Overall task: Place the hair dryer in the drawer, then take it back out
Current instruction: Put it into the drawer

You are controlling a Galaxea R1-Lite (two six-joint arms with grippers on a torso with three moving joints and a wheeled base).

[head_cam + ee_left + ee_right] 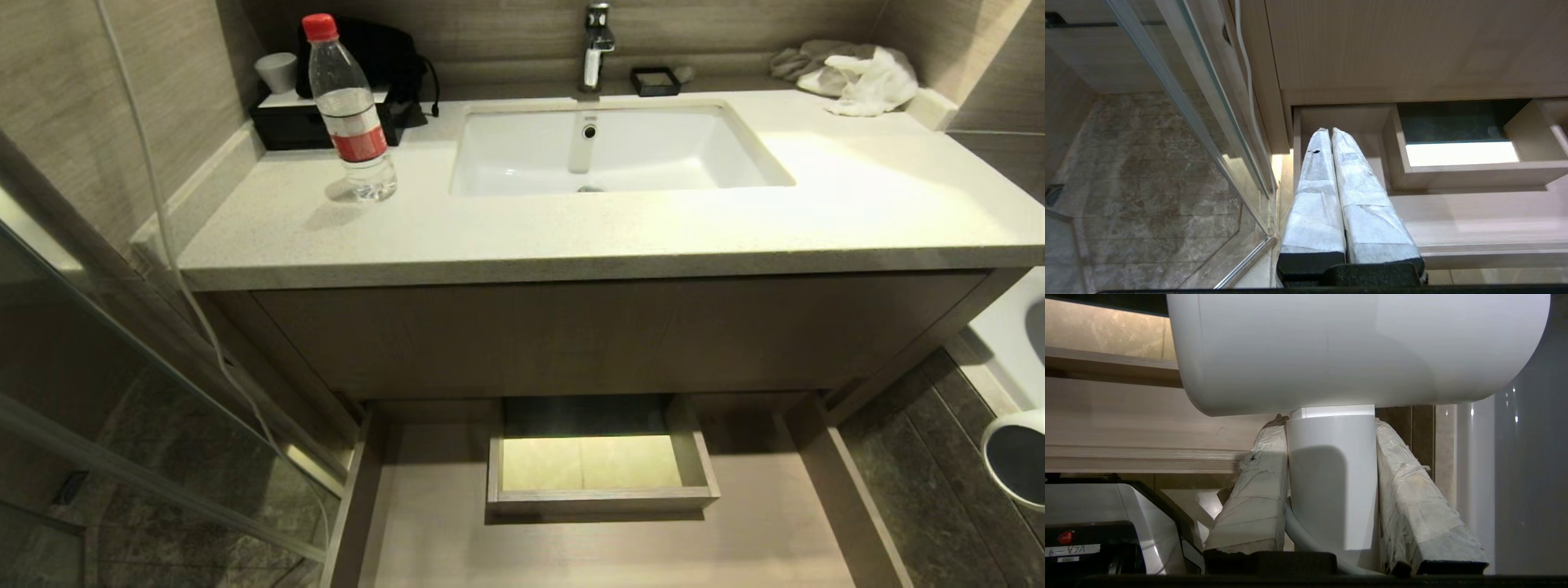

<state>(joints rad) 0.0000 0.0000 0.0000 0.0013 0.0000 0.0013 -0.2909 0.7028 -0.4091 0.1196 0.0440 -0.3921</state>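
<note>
Below the vanity counter (571, 237) the drawer (424, 506) stands pulled out and bare; the right gripper (1331, 428) pinches the dryer (1355, 351) by its handle, the left gripper (1330, 132) hangs pressed together, so lowering the dryer in looks next.

Pale speckled countertop (571, 237) with bottle (349, 110) and rags (857, 75).

White hair dryer (1331, 355), light-brown wood-grain drawer (604, 498), red-capped clear bottle (349, 106).

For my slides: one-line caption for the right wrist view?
Right gripper clamps the white hair dryer by its handle, barrel across the top.
</note>
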